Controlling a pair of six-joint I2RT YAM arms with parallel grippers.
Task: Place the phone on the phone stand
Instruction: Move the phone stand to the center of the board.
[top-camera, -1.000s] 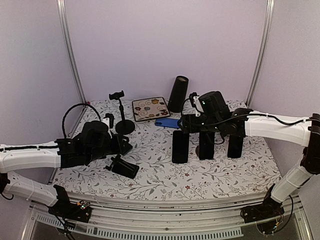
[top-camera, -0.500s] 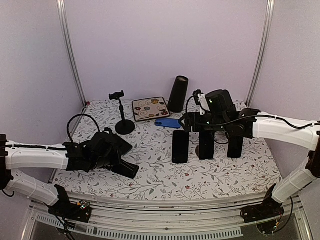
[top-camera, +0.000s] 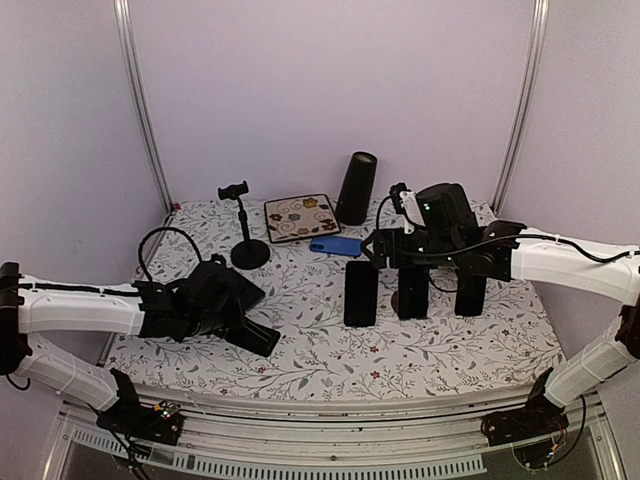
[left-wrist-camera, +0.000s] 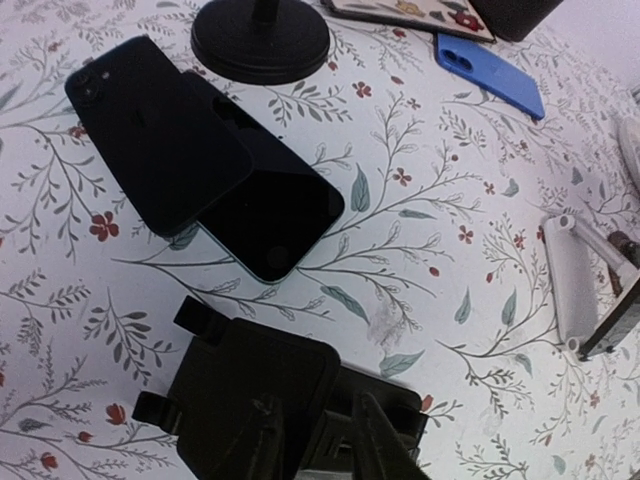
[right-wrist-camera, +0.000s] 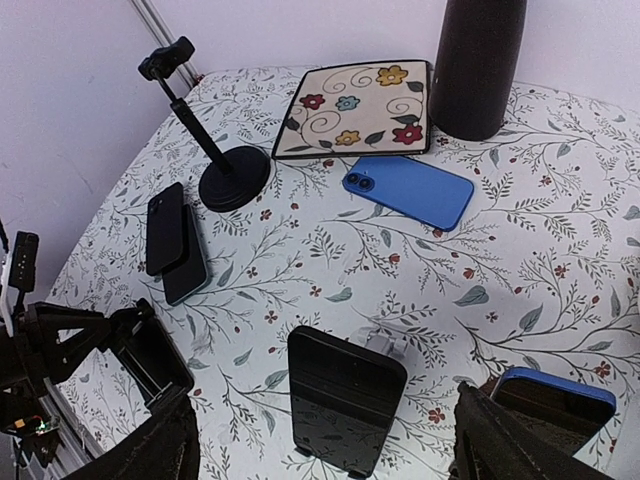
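Two black phones lie overlapped on the table, one (left-wrist-camera: 150, 125) on top of the other (left-wrist-camera: 275, 215), near the round base of a tall clamp stand (left-wrist-camera: 260, 40). My left gripper (left-wrist-camera: 325, 425) is low over a flat black phone stand (left-wrist-camera: 250, 385), with its fingers closed on the stand's rear part; it also shows in the top view (top-camera: 238, 318). My right gripper (top-camera: 402, 252) is open and empty, hovering above a black phone leaning on a white stand (right-wrist-camera: 345, 400). A blue phone (right-wrist-camera: 408, 190) lies flat further back.
Three phones stand on stands in a row (top-camera: 361, 293), (top-camera: 412, 290), (top-camera: 470, 293). A black cylinder speaker (top-camera: 356, 188) and a patterned square mat (top-camera: 302, 217) sit at the back. The tall clamp stand (top-camera: 243, 225) stands at the back left.
My left arm has dropped lower and stretched out over the black stand, which shifted slightly right. My right gripper has drifted a little to the right above the row of phones.
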